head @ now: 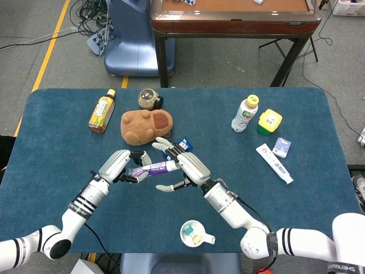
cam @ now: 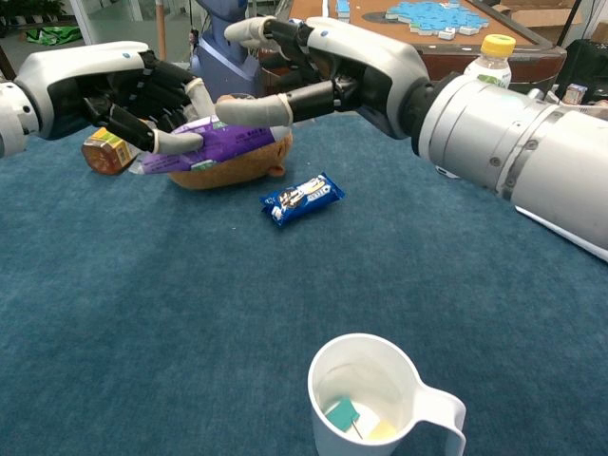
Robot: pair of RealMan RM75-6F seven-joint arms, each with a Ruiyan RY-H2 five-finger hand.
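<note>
The left hand (head: 118,166) had its fingers curled round the crimped end of a purple and white plastic tube (head: 149,168), holding it well above the blue cloth table (head: 57,142), near the middle; the right hand (head: 183,165) sat at the cap end, fingers spread, thumb on the near side of the tube, though I couldn't tell if it actually gripped; a brown plush capybara toy (head: 146,125) lay just beyond; a blue snack wrapper (cam: 301,198) lay right of it; a white cup (cam: 382,397) stood at the near edge.
</note>
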